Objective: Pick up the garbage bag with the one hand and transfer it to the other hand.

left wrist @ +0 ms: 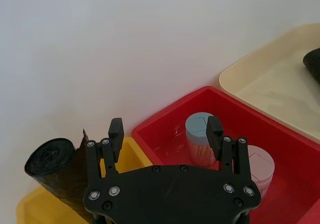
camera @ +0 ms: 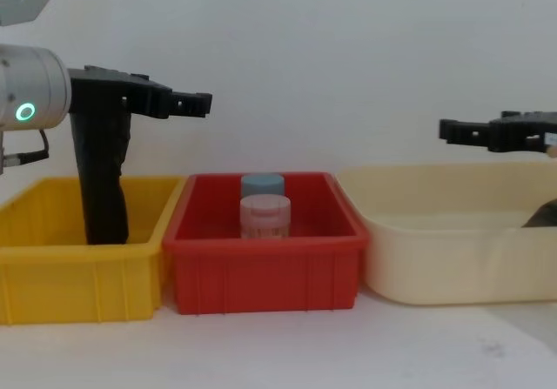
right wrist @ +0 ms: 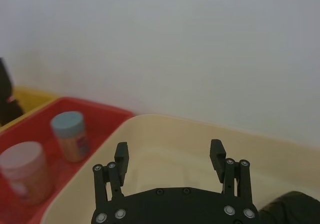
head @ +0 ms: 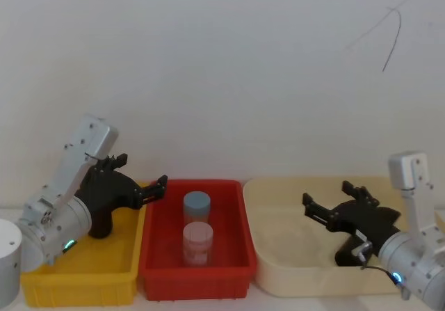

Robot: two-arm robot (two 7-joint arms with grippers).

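Using the red bin (head: pixel 195 282) as my anchor. The garbage bag (camera: pixel 103 189) stands upright in the yellow bin (head: pixel 76 286), which touches the red bin's left side. The bag rises well above that bin's rim. My left claw (camera: pixel 196 103) hovers over the yellow bin, level with the bag's top, fingers pointing toward the red bin. It's spread wide with nothing between the fingers. From the left wrist, the left claw (left wrist: pixel 165 131) frames the red bin, and the garbage bag (left wrist: pixel 52 159) sits off beside the claw body, outside the fingers. I can't tell if bag and claw body touch. A green ring (camera: pixel 24 112) glows on the left arm. Inside the red bin are a blue-lidded jar (head: pixel 197 206) at the back and a pink-lidded jar (head: pixel 197 241) just in front of it. The cream tub (camera: pixel 435 271) sits right of the red bin. My right claw (head: pixel 327 194) hangs above the tub, also spread and empty, pointing back toward the red bin. A second black roll (head: pixel 345 255) lies in the tub under that arm, on the side far from the red bin.
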